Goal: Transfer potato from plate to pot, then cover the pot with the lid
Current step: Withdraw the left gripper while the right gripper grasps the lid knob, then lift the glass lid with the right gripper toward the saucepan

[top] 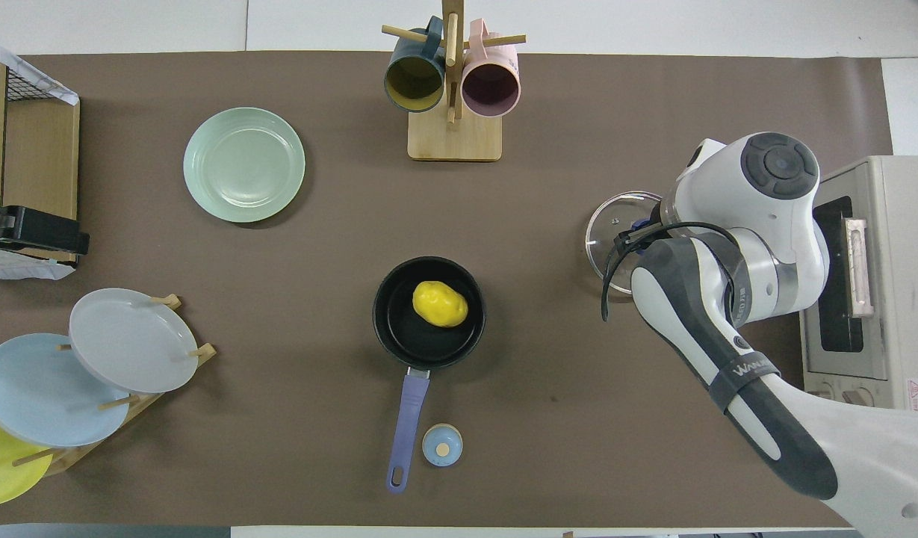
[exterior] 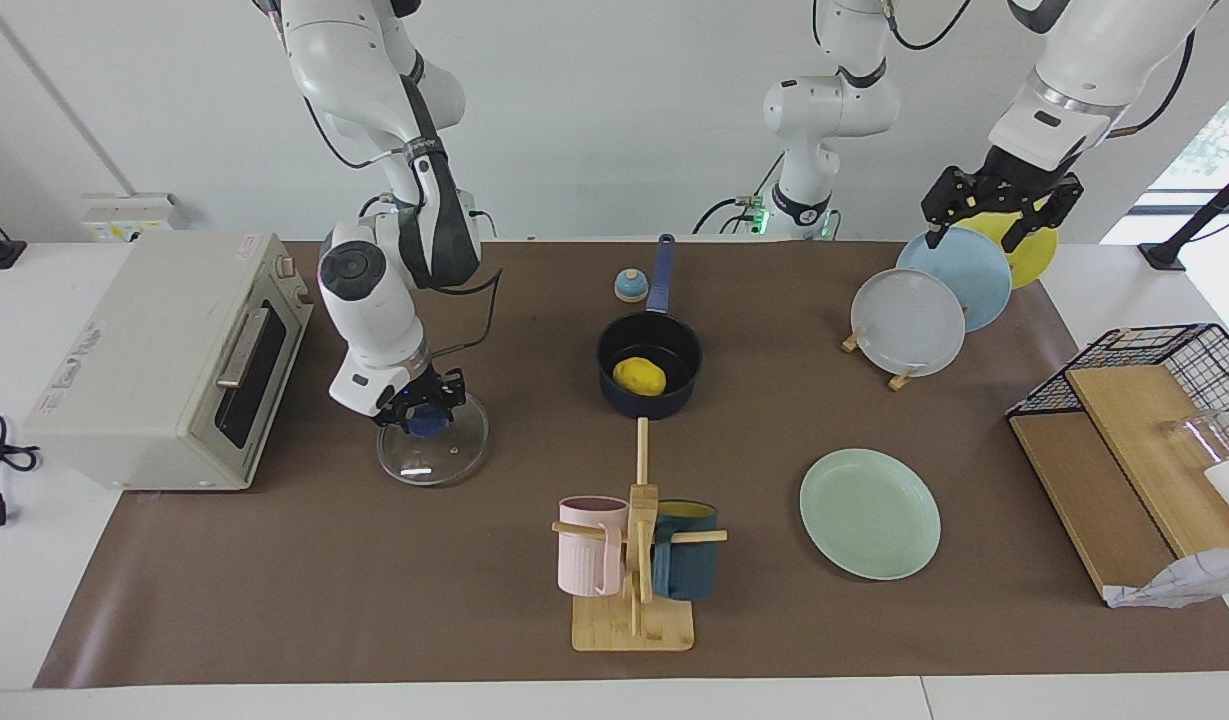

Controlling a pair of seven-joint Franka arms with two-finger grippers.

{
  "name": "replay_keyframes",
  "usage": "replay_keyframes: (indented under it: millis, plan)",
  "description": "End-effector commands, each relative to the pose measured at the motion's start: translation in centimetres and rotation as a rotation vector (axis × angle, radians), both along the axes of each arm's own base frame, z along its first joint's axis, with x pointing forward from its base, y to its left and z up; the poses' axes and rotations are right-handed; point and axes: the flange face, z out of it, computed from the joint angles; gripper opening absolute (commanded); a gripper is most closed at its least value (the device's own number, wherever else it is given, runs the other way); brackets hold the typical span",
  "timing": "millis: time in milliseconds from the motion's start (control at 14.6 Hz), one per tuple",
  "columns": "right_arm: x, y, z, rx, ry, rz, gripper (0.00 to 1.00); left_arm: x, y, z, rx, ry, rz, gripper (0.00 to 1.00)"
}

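The yellow potato [exterior: 639,376] [top: 440,303] lies inside the dark navy pot [exterior: 656,404] [top: 399,332] at the table's middle, with the pot's blue handle pointing toward the robots. The mint-green plate [exterior: 869,513] [top: 243,164] lies bare, farther from the robots, toward the left arm's end. The glass lid [exterior: 444,458] [top: 604,224] hangs just off the table toward the right arm's end. My right gripper [exterior: 424,412] holds the lid's blue knob. My left gripper [exterior: 979,232] [top: 33,232] hangs open and empty above the plate rack.
A toaster oven [exterior: 164,360] stands beside the lid at the right arm's end. A mug tree [exterior: 636,560] with a pink and a teal mug stands farther out. A small blue-and-tan knob [exterior: 630,286] sits by the pot handle. A rack of plates [exterior: 909,320] and a wire basket [exterior: 1154,380] are at the left arm's end.
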Motion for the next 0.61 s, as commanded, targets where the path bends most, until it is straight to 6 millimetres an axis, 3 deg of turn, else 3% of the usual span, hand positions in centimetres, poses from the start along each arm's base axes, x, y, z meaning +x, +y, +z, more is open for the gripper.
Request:
replay_keyframes:
  millis: [0,137,273,547]
  plan:
    - [0.9,4.6,5.7,0.014,-0.003,-0.02,0.42,0.4,0.3,-0.5,0.021,-0.015,-0.002,1.0]
    - [0.5,10.3,8.8,0.015,-0.008,-0.073,0.42,0.4,0.4,-0.6,0.021,-0.012,-0.002,1.0]
    - [-0.9,16.1,10.2,0.021,-0.021,-0.143,0.42,0.1,0.6,-0.6,0.021,-0.008,0.004,1.0]
    - [-3.8,22.5,11.2,0.052,-0.024,-0.237,0.42,0.1,0.8,-1.0,0.021,-0.004,0.013,1.0]
